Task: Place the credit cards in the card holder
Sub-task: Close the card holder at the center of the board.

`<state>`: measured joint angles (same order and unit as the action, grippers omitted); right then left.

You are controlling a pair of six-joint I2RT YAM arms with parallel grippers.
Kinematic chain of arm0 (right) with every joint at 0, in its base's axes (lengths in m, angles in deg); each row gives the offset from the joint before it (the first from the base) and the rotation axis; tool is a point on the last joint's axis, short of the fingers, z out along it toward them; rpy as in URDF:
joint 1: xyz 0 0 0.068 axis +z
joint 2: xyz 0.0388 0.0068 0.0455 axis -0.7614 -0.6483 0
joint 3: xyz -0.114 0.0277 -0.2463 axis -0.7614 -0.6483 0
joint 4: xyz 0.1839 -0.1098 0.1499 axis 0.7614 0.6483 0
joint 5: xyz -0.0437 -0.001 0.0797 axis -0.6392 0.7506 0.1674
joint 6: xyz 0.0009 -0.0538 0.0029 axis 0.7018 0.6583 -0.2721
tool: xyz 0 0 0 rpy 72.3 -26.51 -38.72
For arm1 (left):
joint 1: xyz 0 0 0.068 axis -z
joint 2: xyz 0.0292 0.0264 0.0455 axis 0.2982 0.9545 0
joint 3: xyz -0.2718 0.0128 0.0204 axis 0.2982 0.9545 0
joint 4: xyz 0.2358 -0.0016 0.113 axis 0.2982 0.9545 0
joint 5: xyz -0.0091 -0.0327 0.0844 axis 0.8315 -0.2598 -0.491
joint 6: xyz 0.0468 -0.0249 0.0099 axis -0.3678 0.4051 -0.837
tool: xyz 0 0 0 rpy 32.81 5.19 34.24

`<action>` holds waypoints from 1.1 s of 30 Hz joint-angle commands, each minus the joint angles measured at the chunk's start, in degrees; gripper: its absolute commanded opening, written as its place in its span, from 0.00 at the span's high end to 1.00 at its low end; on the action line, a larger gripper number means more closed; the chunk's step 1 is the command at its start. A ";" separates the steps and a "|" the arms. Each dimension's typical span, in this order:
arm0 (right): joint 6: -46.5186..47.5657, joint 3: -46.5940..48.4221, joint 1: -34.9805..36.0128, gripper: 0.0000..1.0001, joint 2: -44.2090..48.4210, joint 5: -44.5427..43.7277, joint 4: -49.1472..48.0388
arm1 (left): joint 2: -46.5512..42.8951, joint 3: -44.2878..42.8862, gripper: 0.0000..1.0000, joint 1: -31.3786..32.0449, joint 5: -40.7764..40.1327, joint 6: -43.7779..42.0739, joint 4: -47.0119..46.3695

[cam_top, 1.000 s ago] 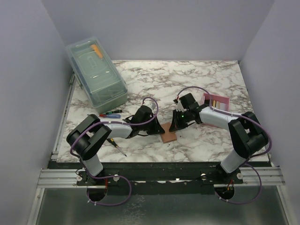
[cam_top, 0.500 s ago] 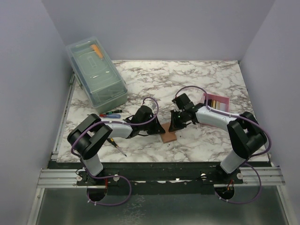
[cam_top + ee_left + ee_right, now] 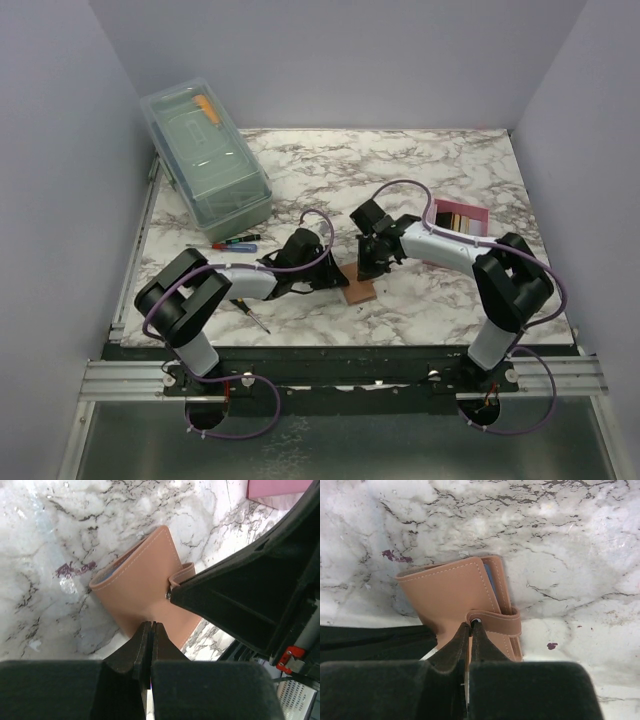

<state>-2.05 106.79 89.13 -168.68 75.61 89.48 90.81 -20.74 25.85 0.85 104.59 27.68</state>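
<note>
holder (image 3: 140,590): being judged light, supple; strap (image 3: 497,621) end being favoured as hold | left gripper (image 3: 151,626): pressed together at holder edge | right gripper (image 3: 470,625): pressed together at strap

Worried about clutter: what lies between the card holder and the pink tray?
Bare marble tabletop, shown in the left wrist view between card holder and pink tray.

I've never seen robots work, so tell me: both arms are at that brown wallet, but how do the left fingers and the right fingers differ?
The left fingers point at a plain edge of the card holder; the right fingers point at its strap. The left fingers reach in from the left, the right fingers from the right. Both pairs are shut and hold no card.
</note>
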 commanded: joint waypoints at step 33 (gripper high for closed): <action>-3.80 -6.87 5.62 0.88 -2.84 1.49 -11.16 | 3.42 5.23 1.00 -0.58 -0.49 -1.10 -3.32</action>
<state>-5.67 105.74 93.88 -167.11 68.26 87.03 92.03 -17.22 24.21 3.16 104.61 21.91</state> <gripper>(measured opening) 0.128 0.018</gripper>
